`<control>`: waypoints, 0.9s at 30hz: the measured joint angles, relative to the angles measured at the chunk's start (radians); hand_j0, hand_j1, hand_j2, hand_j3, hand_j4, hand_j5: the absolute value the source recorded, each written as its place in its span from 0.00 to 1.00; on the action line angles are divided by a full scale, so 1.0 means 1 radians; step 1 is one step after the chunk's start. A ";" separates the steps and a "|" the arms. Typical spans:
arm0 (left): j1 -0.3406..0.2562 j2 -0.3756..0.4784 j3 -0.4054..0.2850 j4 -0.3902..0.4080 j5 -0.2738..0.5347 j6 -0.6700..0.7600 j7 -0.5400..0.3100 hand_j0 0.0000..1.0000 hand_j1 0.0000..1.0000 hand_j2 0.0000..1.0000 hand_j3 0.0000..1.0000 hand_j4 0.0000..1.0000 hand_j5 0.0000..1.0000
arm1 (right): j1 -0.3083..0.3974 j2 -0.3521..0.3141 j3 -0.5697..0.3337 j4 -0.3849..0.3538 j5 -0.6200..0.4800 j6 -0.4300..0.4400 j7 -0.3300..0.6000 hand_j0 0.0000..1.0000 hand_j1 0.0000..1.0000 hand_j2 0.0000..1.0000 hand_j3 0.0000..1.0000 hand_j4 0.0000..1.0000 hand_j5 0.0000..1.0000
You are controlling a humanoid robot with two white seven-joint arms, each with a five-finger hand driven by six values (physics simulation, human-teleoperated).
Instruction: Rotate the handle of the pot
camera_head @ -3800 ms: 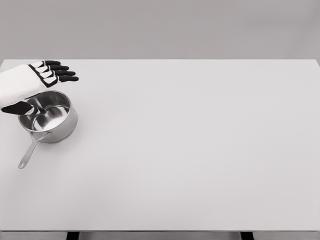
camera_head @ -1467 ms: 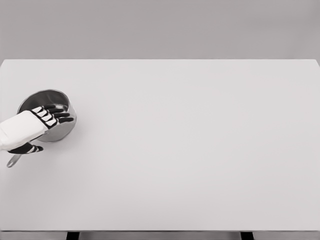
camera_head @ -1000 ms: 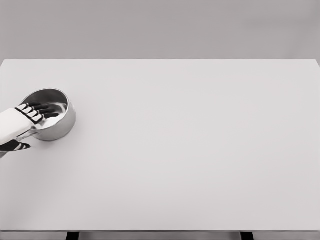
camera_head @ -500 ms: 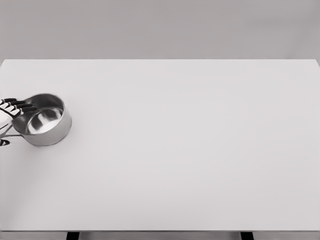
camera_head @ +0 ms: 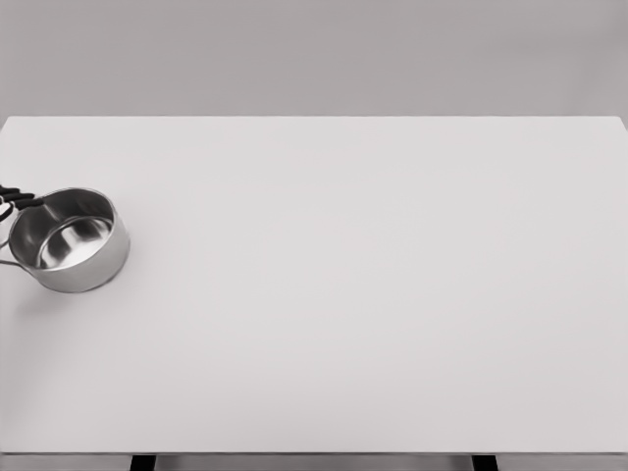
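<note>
We see the pot (camera_head: 69, 239) standing upright on the table (camera_head: 373, 294), close to the table's left edge and roughly midway between its far and near edges. At the picture's left border, just beyond the pot's far-left rim, a few black fingertips (camera_head: 12, 199) of the left hand (camera_head: 8, 199) show. They lie right against the rim, and we cannot tell whether they actually touch it or only sit beside it. The rest of that hand is cut off by the border, so we cannot tell whether its fingers are spread, curled, or clamped on anything.

The pot is a small, round, polished metal saucepan with a straight wall and an open top. Its inside is bright and mirror-like, with a lighter patch across the bottom and a darker band under the far rim. The outer wall facing us is a smooth grey with soft reflections. On the pot's left side a thin metal piece, the pot handle (camera_head: 5, 261), runs out from the wall toward the left border and is cut off there, so we see only its start. It points toward the table's left edge. The pot casts a faint shadow on the table around its base.
</note>
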 measured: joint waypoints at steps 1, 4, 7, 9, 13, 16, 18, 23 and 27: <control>-0.009 0.001 0.000 0.008 0.000 0.000 0.000 1.00 1.00 1.00 1.00 1.00 1.00 | 0.000 0.000 0.000 0.000 0.000 0.000 0.000 1.00 1.00 1.00 1.00 1.00 1.00; -0.014 0.004 0.000 0.026 -0.002 0.000 0.000 1.00 1.00 1.00 1.00 1.00 1.00 | 0.000 0.000 0.000 0.000 0.000 0.000 0.000 1.00 1.00 1.00 1.00 1.00 1.00; -0.020 0.004 0.000 0.038 -0.004 0.000 0.000 1.00 1.00 1.00 1.00 1.00 1.00 | 0.000 0.000 0.000 0.000 0.000 0.000 0.000 1.00 1.00 1.00 1.00 1.00 1.00; -0.026 0.004 0.000 0.053 -0.005 0.000 0.000 1.00 1.00 1.00 1.00 1.00 1.00 | 0.000 0.000 0.000 0.000 0.000 0.000 0.000 1.00 1.00 1.00 1.00 1.00 1.00; -0.025 0.005 -0.001 0.067 -0.007 0.000 0.000 1.00 1.00 1.00 1.00 1.00 1.00 | 0.000 0.000 0.000 0.000 0.000 0.000 0.000 1.00 1.00 1.00 1.00 1.00 1.00; -0.026 0.005 -0.001 0.073 -0.008 0.000 0.000 1.00 1.00 1.00 1.00 1.00 1.00 | 0.000 0.000 0.000 0.000 0.000 0.000 0.000 1.00 1.00 1.00 1.00 1.00 1.00; -0.028 0.004 -0.001 0.081 -0.008 0.000 0.000 1.00 1.00 1.00 1.00 1.00 1.00 | 0.000 0.000 0.000 0.000 0.000 0.000 0.000 1.00 1.00 1.00 1.00 1.00 1.00; -0.043 0.001 -0.004 0.106 -0.010 0.000 0.000 1.00 1.00 1.00 1.00 1.00 1.00 | 0.000 0.000 0.000 0.000 0.000 0.000 0.000 1.00 1.00 1.00 1.00 1.00 1.00; -0.064 -0.005 -0.007 0.115 -0.027 0.000 0.000 1.00 1.00 1.00 1.00 1.00 1.00 | 0.000 0.000 0.000 0.000 0.000 0.000 0.000 1.00 1.00 1.00 1.00 1.00 1.00</control>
